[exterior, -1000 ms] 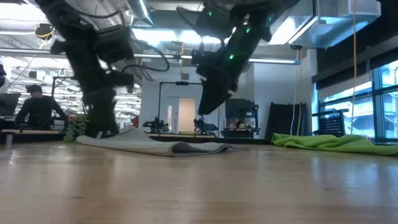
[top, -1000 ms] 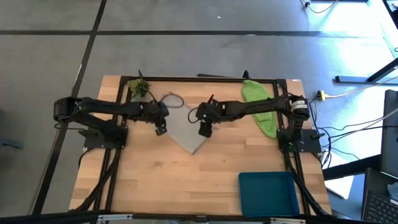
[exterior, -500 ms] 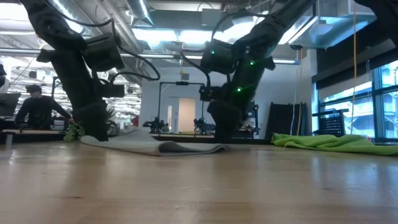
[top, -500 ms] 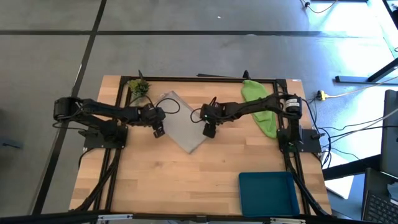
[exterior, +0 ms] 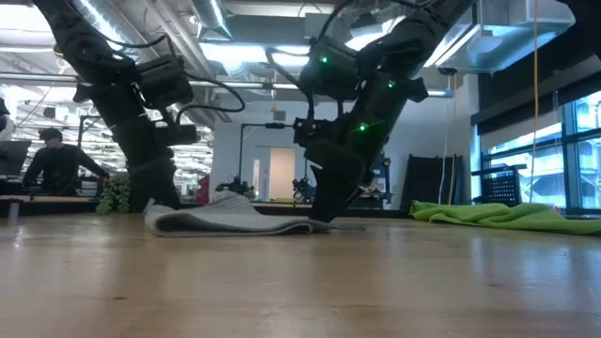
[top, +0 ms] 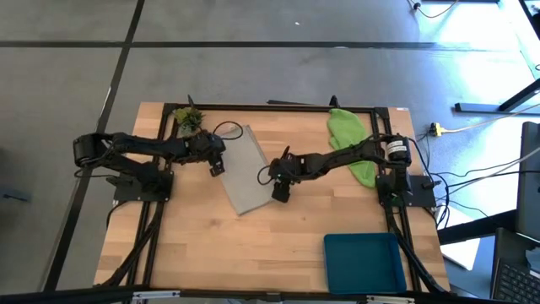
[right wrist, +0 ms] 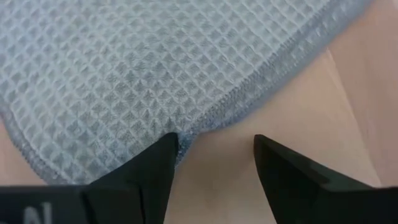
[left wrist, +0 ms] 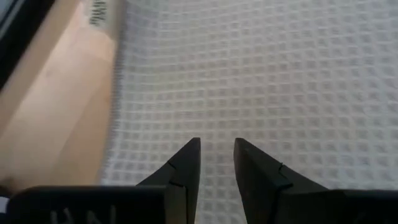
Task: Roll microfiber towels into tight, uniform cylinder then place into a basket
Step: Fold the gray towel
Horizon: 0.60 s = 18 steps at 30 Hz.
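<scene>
Left wrist view: left gripper (left wrist: pixel 216 149) is hovering over the grey towel (top: pixel 245 169) mid-table, fingers narrowly apart, holding nothing. Right gripper (right wrist: pixel 214 146) is standing wider apart, one finger (right wrist: pixel 163 152) touching the towel's hem. Both arms are reaching inward from the table's side edges.

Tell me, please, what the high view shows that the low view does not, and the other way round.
Only the high view shows the teal basket near the table's front right corner, and both arm bases. Only the low view shows the room behind, with a person at a desk. Both show the grey towel folded over, the left pincer and right pincer at its opposite edges, the green towel and the plant sprig.
</scene>
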Tool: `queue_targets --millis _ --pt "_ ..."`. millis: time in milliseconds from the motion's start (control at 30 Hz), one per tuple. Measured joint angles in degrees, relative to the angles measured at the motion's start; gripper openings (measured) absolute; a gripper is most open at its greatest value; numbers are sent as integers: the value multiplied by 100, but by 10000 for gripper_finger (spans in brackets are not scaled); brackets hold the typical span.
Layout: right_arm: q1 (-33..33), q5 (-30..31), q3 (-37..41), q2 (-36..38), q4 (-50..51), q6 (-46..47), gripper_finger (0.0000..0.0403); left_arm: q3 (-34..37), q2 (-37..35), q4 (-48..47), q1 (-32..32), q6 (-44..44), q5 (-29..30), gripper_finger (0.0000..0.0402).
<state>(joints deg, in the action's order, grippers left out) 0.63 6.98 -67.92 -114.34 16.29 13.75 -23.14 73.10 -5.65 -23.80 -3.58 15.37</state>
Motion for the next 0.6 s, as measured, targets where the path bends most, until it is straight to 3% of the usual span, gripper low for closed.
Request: queue_targets --millis 167,333,433,600 --pt "-68 543 -261 152 628 -305 218 -314 -243 -316 85 27 1 85" --pt "27 1218 -826 420 761 -993 218 -495 -503 -767 588 356 -143 85" --pt "213 1082 -997 371 565 -1554 218 -426 -469 -730 1016 727 -504 85" --pt "718 125 -1036 208 -382 -2119 218 -245 -231 -494 1754 1327 -560 85"
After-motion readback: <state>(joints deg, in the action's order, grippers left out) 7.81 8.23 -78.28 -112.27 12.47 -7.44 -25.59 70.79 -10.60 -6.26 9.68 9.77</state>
